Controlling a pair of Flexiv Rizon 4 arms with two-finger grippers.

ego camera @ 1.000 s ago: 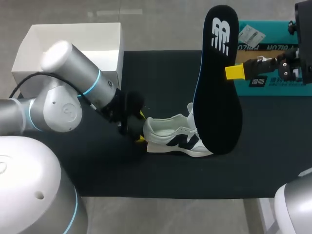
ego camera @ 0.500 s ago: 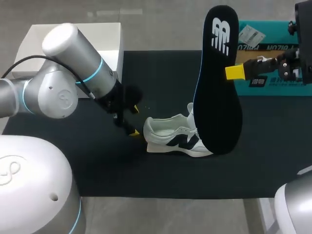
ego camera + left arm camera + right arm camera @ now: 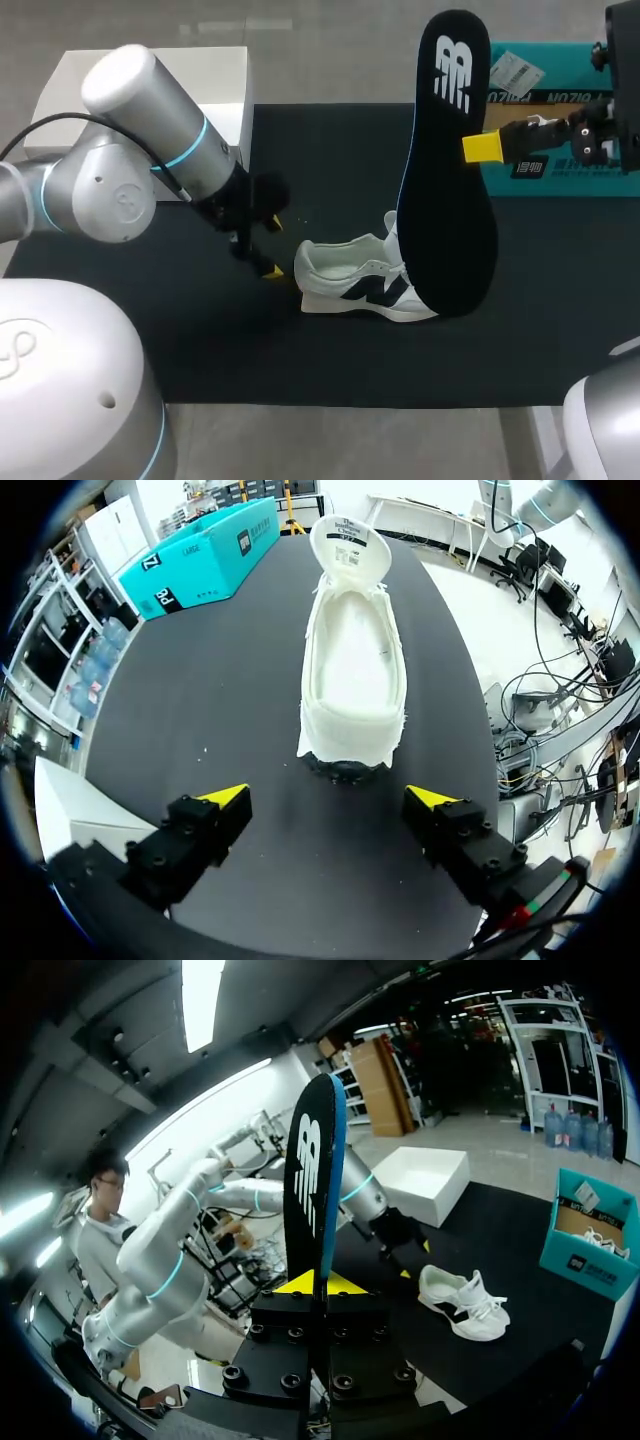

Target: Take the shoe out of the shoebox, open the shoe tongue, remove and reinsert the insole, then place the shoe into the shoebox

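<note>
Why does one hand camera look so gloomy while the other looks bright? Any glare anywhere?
Right wrist view: strip lights overhead glare, leaving the insole and right gripper dark against them. Left wrist view: even light, the white shoe bright on the black mat, no glare. Head view: only a soft sheen on the left arm's silver shell.

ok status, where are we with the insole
Left gripper open behind the heel of the shoe, not touching. Right gripper shut on the insole, held high. Shoe on its sole, nothing against it.
</note>
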